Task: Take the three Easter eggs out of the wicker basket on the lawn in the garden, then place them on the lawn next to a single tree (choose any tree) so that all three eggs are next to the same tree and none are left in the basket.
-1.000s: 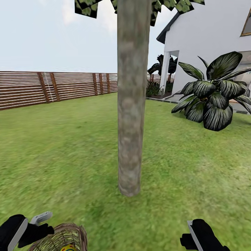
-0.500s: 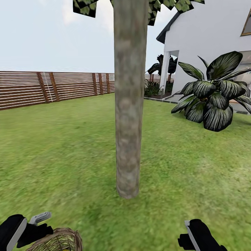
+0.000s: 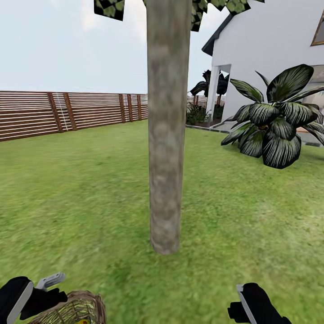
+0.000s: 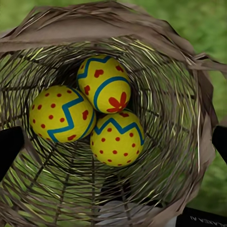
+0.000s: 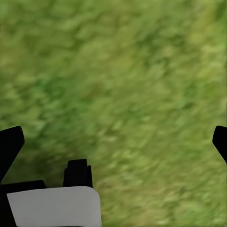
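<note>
I'm close to the tree [image 3: 166, 135]; left hand [image 3: 33, 299] pinches the wicker basket [image 4: 189, 94], eggs [image 4: 116, 138] inside; right hand [image 5: 113, 142] spread.

Slatted brown fence [image 3: 67, 112] runs far left of white house [image 3: 270, 54]. Dark broad-leaved bush [image 3: 274, 126] just before house wall. Pale, hazy sky [image 3: 67, 45] above fence.
</note>
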Robot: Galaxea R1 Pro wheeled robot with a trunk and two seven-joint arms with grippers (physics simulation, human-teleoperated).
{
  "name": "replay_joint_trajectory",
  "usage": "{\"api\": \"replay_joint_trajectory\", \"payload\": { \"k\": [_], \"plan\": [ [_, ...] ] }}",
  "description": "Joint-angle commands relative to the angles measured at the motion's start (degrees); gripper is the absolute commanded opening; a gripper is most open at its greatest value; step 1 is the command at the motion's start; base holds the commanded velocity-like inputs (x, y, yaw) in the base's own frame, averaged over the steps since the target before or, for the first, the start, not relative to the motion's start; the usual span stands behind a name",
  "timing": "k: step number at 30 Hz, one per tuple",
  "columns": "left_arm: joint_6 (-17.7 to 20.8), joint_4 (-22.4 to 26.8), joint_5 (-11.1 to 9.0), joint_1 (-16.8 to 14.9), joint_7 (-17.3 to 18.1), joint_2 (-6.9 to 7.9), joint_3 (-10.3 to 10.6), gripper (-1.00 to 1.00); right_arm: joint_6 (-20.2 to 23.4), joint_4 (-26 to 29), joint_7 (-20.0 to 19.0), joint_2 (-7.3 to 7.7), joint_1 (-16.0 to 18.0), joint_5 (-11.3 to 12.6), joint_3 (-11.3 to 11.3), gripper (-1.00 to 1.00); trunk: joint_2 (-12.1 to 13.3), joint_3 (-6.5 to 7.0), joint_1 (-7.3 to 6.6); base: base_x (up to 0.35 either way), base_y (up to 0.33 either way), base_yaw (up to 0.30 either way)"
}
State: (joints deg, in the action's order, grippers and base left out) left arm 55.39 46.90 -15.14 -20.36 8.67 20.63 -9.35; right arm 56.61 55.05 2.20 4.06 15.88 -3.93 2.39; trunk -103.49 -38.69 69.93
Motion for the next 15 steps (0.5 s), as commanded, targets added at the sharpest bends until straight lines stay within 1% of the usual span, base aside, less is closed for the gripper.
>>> {"api": "replay_joint_trajectory", "payload": {
  "k": [1,15],
  "plan": [
    [0.24,0.03,0.38,-0.04,0.47,0.0,-0.14,1.0,0.25,0.06,-0.18,-0.01,0.03,-0.38,0.04,1.0,-0.44,-0.24,0.22,0.0,0.0,0.0],
    [0.24,0.03,0.38,-0.04,0.47,-0.24,0.0,1.0,0.2,0.06,-0.18,-0.02,0.03,-0.38,0.07,1.0,-6.06,-2.76,3.3,0.0,0.0,0.0]
  ]
}}
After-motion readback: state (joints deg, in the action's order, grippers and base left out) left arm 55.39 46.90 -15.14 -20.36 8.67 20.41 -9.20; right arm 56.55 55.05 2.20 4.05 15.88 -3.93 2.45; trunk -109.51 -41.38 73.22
